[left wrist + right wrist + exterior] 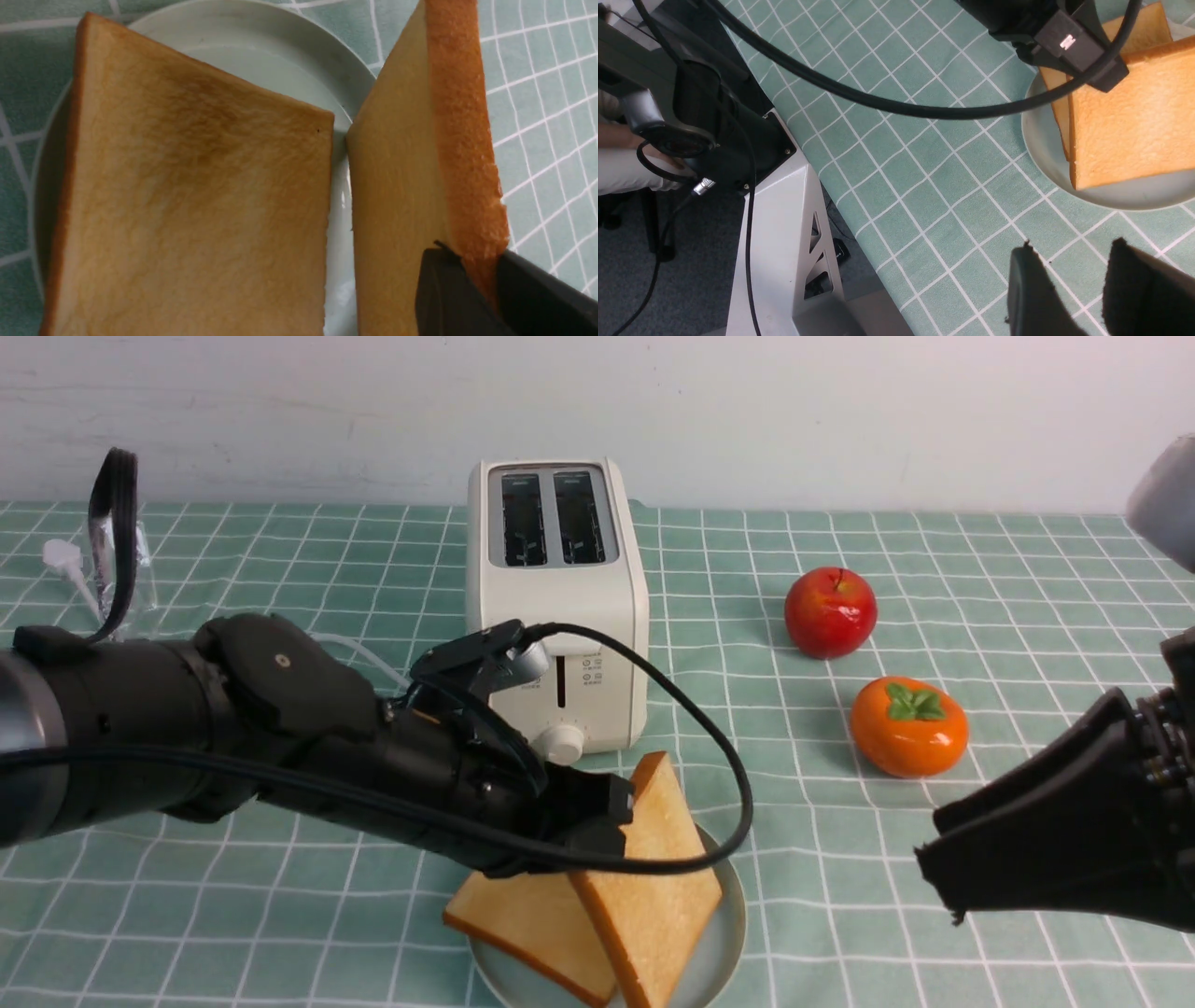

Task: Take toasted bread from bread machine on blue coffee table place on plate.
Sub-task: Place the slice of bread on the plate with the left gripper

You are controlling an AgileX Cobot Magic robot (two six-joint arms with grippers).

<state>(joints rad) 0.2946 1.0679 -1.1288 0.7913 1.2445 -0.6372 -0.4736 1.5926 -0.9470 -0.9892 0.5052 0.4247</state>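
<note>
Toast is all at the plate [726, 933]. The flat slice [523, 926] lies on the plate's left half with one corner overhanging the rim. The tilted slice [658, 887] stands steeply over the plate's middle, leaning across the flat one. Whether its lower edge already touches the plate I cannot tell.

The left hand [486, 291] is clamped on the tilted slice, one finger on each face, pinching at the orange-brown crust on the end farthest from the plate. The right hand [1069, 254] hangs to the right of the plate, well apart from it, with its fingers spread and nothing between them.

Behind the plate the bread machine [558, 607] shows two dark slots with no bread in them. I judge the fetching done and only the setting-down left. An apple [830, 612] and a persimmon [908, 726] sit on the surface [233, 915] beyond the plate's right side, clear of the work.

The slice looks light and dry. It is stiff enough from toasting to hold its shape when gripped at one end, and its rough faces give the fingers purchase. The crumb is soft under the crust, though, so a hard squeeze would likely dent or crack it. A pinch across the thickness near a crust edge, as here, seems the right hold. The slice is best let go low over the plate, since a tilted slice freed high could slide off the flat one and past the rim.
</note>
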